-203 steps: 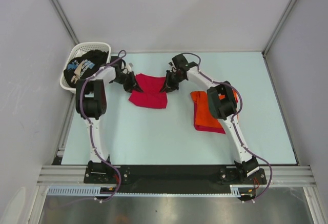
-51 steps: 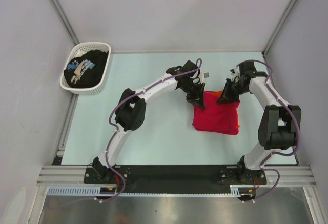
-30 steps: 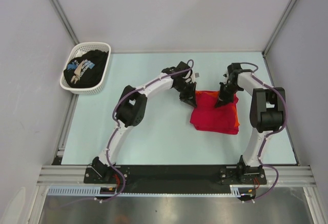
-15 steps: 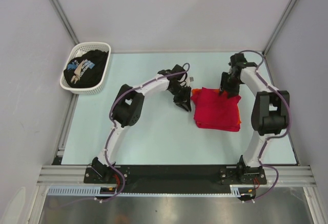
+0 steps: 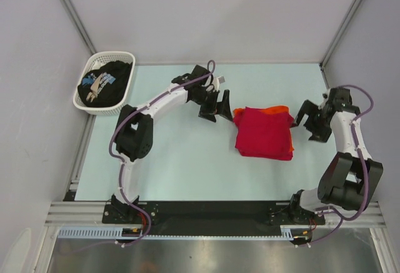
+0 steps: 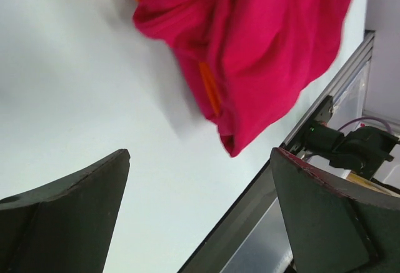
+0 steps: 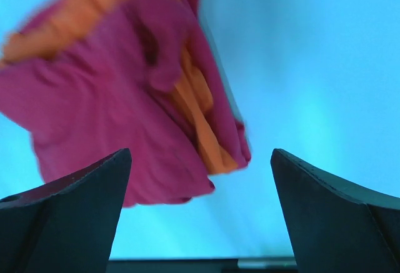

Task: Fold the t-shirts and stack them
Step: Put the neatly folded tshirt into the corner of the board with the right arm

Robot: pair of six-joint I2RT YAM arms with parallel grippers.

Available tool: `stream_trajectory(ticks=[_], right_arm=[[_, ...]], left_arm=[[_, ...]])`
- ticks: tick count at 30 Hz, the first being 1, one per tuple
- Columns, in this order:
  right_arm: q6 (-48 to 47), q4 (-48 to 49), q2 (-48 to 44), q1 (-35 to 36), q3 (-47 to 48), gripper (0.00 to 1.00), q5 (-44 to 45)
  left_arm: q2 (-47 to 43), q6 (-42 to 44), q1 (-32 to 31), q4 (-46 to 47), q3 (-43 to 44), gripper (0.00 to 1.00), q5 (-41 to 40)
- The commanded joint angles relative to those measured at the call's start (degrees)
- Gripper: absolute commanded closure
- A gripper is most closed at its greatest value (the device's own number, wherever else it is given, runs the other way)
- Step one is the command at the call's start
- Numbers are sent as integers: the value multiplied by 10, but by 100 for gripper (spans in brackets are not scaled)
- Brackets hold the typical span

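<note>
Four t-shirts were in view. A folded crimson t-shirt [image 5: 264, 135] lay on the pale tabletop [image 5: 187, 167], right of centre. It was stacked on the orange t-shirt [image 5: 275, 109], of which only a strip showed at the far edge and thin slivers between the folds, and a second crimson t-shirt lay under the orange one. The black printed t-shirt [image 5: 107, 80] sat bunched in the single white lattice basket [image 5: 114, 54] at the far left corner. Two arms flanked the stack. The left tool [image 5: 215, 106] hung just left of the crimson shirt, its fingers spread wide and holding nothing. The right tool [image 5: 308, 124] stood just right of the stack, likewise wide and empty. Neither touched the cloth.
</note>
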Motion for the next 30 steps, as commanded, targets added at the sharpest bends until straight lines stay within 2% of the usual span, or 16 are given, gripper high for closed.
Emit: stream_trajectory(ticks=[1,9,14,19,23,28,30], right_arm=[[0,-10,20,-28,-67,0,-81],[12,21,73,-27,-84,0,-124],[12,36,108,-7,-78,0,-111],[24,49,167,22,-65,0,-99],[24,50,214,53,-36,0,-83],[18,44,251,84,-6,1,-62],[15,42,265,90,6,19,-67]], left_arm=[[11,5,0,6,-24,1,34],[21,10,-1,2,-28,0,29],[29,6,-3,7,-32,0,35],[60,-39,-6,33,-8,0,49],[90,-102,-12,84,8,0,93],[122,-139,-26,98,77,0,129],[129,-143,-30,96,89,0,132]])
